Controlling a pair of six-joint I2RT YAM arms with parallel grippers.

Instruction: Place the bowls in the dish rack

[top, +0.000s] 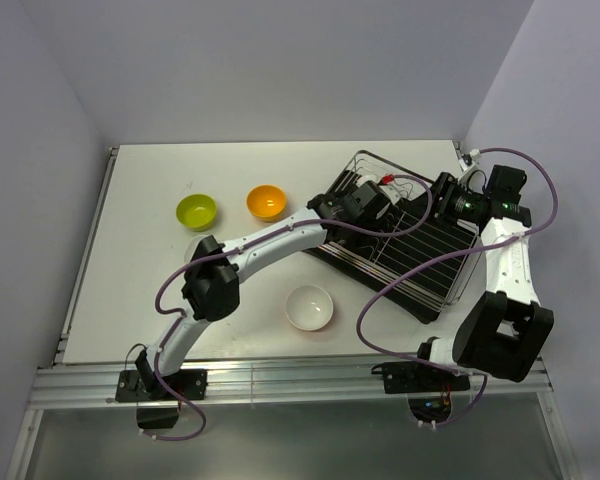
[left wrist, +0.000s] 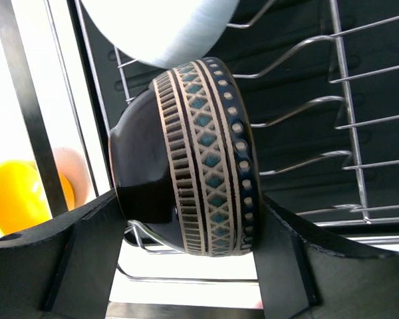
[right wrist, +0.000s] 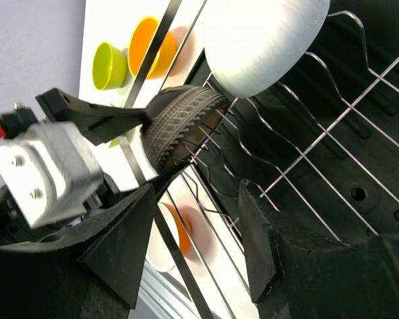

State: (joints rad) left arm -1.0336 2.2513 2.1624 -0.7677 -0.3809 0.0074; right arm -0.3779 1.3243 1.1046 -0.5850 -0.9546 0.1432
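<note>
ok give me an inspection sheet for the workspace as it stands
surface: white table, no spills seen
job's things: dish rack holds racked white bowl and dark patterned bowl on edge; lime bowl, orange bowl, loose white bowl on table
clutter: nothing seen
grippers: left gripper straddles dark patterned bowl, grip unclear; right gripper open, empty
cables: purple cables on both arms
surroundings: plain walls

1. A white desk [top: 130, 300] is seen, evenly lit, with only soft shadows cast on it.
2. It is enclosed by a plain pale lavender back wall [top: 280, 60], a left wall [top: 30, 200] and a right wall [top: 570, 110].
3. A silver metal rail [top: 300, 378] is fixed along its near edge.
4. Below that, a dull grey surface [top: 280, 440] is seen; whether it is floor cannot be told.
</note>
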